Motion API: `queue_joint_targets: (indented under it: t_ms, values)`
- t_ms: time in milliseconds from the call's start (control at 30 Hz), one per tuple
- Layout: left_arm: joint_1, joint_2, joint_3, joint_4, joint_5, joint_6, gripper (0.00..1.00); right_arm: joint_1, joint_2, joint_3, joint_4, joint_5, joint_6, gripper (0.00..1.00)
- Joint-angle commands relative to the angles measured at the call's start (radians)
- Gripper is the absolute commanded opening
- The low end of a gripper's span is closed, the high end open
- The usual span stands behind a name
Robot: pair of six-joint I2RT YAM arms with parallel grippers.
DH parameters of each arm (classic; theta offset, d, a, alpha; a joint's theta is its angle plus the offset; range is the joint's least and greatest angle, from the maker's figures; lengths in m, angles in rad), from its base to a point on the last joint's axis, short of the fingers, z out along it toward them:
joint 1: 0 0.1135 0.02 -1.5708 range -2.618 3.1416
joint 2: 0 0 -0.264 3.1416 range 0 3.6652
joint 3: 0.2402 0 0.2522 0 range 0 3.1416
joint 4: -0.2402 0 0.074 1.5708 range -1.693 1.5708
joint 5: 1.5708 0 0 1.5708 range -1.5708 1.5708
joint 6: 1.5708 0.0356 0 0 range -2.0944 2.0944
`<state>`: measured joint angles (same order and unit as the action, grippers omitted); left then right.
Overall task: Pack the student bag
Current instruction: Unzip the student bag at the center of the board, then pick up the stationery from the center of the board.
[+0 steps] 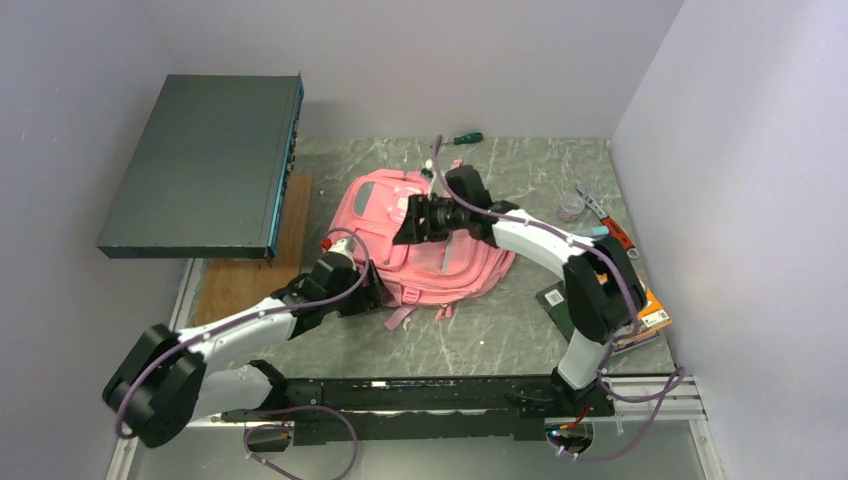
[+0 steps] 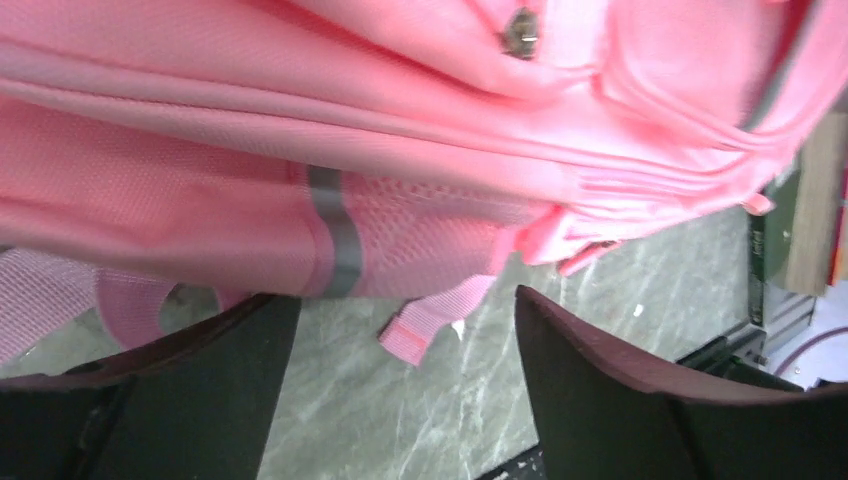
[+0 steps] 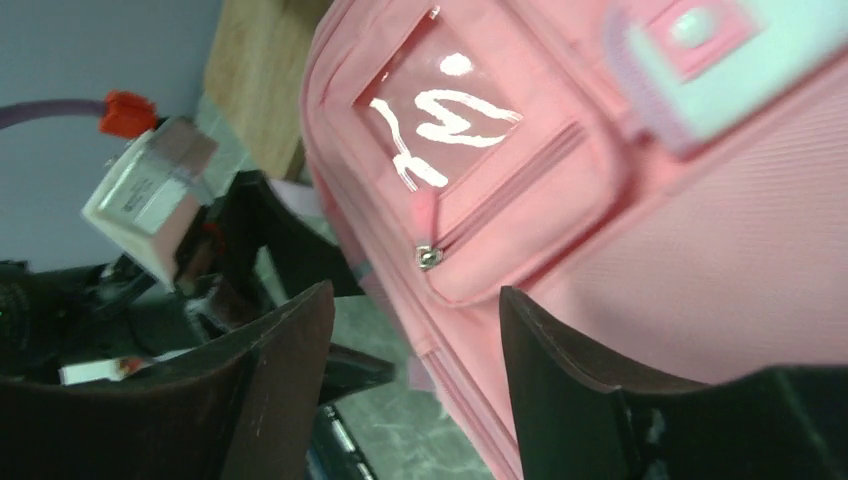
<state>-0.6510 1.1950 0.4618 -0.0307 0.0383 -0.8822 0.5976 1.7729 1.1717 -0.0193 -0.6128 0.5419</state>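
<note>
White-and-black arms [image 1: 250,320], purple cables [image 1: 345,234]

**No legible writing in any view**

On the soft pink fabric backpack [image 3: 720,260]: a pale label patch [image 3: 690,60], blurred, with no letters to make out. Beside it, on the glossy clear window pocket [image 3: 450,120], white curling streaks — glare or marks, impossible to tell, and not readable as letters. On the small white box [image 3: 145,200] at the left of the right wrist view: a sticker with fine grey print, too small to read. From above, on the dark flat cover [image 1: 560,300] at the right side of the grey marbled table [image 1: 480,340]: a small white sticker with dark specks — too tiny to decipher.
</note>
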Motion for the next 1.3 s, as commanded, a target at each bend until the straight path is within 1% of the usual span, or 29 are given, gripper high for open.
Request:
queue_joint_targets:
  t_ms: [0,33,100,167,200,333,433,467,533,567,633,700,733,800,900,967,1067,1267]
  values:
    - [0.005,-0.139,0.002,-0.033,0.031,0.079,0.91,-0.010,-0.148,0.147,-0.382,0.370,-0.287,0.66]
    - [0.005,-0.160,0.008,-0.037,0.048,0.098,0.94,-0.011,-0.177,0.132,-0.404,0.488,-0.316,0.68]
    - [0.005,-0.192,0.026,-0.042,0.096,0.135,0.97,-0.014,-0.234,0.086,-0.429,0.723,-0.349,0.70]
    - [0.005,-0.217,0.055,-0.053,0.127,0.172,0.99,-0.042,-0.278,0.026,-0.438,0.943,-0.335,0.75]
    - [0.005,-0.229,0.068,-0.059,0.137,0.198,1.00,-0.082,-0.303,-0.005,-0.430,0.983,-0.299,0.77]
    - [0.005,-0.269,0.147,-0.140,0.159,0.293,1.00,-0.367,-0.356,-0.019,-0.515,0.892,-0.019,0.75]
    - [0.005,-0.274,0.232,-0.224,0.183,0.377,1.00,-0.505,-0.381,-0.043,-0.511,0.807,0.116,0.75]
    - [0.004,-0.271,0.276,-0.257,0.191,0.406,1.00,-0.557,-0.379,-0.041,-0.530,0.794,0.203,0.75]
    - [0.006,-0.258,0.343,-0.317,0.207,0.459,1.00,-0.630,-0.353,-0.019,-0.581,0.781,0.292,0.75]
    - [0.005,-0.251,0.379,-0.340,0.213,0.479,1.00,-0.656,-0.333,-0.002,-0.603,0.773,0.308,0.74]
    - [0.004,-0.237,0.455,-0.389,0.225,0.514,1.00,-0.686,-0.299,0.024,-0.633,0.821,0.326,0.71]
    - [-0.006,-0.231,0.522,-0.442,0.219,0.561,1.00,-0.722,-0.265,0.040,-0.643,0.857,0.328,0.71]
    - [-0.018,-0.234,0.545,-0.459,0.193,0.587,1.00,-0.745,-0.252,0.046,-0.644,0.873,0.331,0.70]
    - [-0.063,-0.242,0.562,-0.471,0.112,0.640,1.00,-0.789,-0.225,0.052,-0.633,0.884,0.337,0.64]
    - [-0.106,-0.249,0.540,-0.474,-0.010,0.689,1.00,-0.844,-0.172,0.065,-0.607,0.849,0.354,0.60]
    - [-0.127,-0.253,0.511,-0.465,-0.061,0.701,1.00,-0.870,-0.132,0.079,-0.616,0.851,0.384,0.58]
    - [-0.145,-0.261,0.496,-0.465,-0.081,0.699,1.00,-0.902,-0.085,0.084,-0.594,0.836,0.411,0.58]
    - [-0.154,-0.262,0.492,-0.462,-0.092,0.698,1.00,-0.920,0.031,0.188,-0.632,0.907,0.403,0.57]
